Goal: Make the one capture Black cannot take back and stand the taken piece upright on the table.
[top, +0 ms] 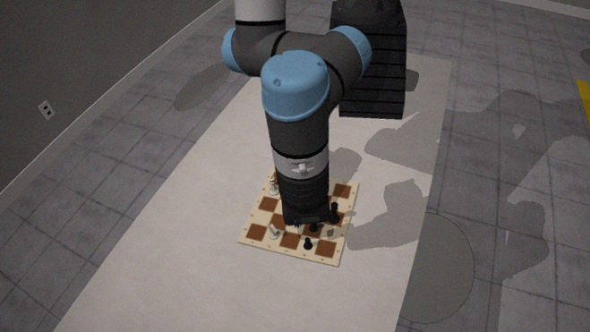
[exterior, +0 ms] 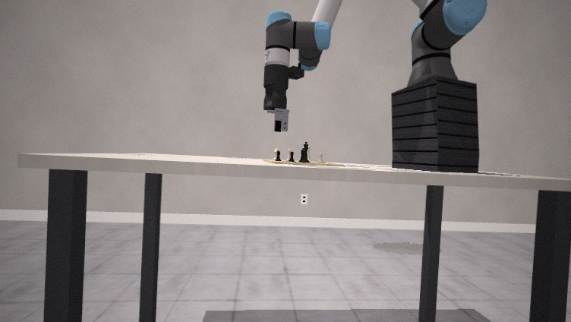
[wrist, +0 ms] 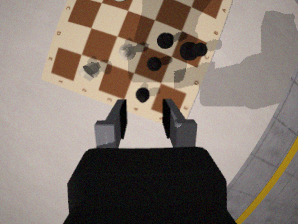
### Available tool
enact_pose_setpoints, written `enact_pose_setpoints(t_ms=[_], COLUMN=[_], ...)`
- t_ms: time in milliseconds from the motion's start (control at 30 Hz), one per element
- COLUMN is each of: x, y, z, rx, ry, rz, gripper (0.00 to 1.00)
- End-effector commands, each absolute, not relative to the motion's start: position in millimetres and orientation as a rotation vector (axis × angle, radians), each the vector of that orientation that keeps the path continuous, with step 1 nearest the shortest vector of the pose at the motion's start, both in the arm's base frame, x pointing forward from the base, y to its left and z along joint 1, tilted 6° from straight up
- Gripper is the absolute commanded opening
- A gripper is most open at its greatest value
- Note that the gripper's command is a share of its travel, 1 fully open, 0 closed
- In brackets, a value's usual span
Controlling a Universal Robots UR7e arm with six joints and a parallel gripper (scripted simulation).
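My gripper is partly open and empty, above the board. In the wrist view a black pawn on E4 shows just beyond the fingertips. More black pawns stand on D4 and C4. The black king stands on C5. A white knight-like piece is on E2. A pale piece is on D3; its kind is unclear. A tall white piece stands near the far left edge. The arm hides part of the board in the top view.
The table top extends around the board. The arm's black pedestal stands behind the board. A small pale pawn shows right of the king in the exterior view. Arm shadows cross the board's right side.
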State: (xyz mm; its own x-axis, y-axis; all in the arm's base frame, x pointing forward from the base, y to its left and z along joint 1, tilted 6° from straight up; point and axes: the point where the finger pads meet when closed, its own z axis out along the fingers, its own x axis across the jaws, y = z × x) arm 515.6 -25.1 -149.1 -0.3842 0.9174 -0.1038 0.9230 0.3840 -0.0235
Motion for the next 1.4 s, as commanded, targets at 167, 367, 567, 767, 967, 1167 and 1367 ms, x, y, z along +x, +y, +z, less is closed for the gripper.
enact_pose_setpoints(t_ms=[167, 367, 567, 767, 967, 1167, 1367], x=[516, 516, 517, 517, 518, 519, 519], y=[-25, -26, -26, -27, -28, -29, -30], z=[-150, -153, -160, -169, -175, -185, -193], rx=[1.699, 1.699, 1.699, 1.699, 1.699, 1.699, 1.699], ry=[2.55, 2.55, 2.55, 2.55, 2.55, 2.55, 2.55], rz=[-0.117, -0.117, -0.117, -0.117, -0.117, -0.117, -0.117], gripper=[0.68, 0.68, 0.68, 0.68, 0.68, 0.68, 0.68])
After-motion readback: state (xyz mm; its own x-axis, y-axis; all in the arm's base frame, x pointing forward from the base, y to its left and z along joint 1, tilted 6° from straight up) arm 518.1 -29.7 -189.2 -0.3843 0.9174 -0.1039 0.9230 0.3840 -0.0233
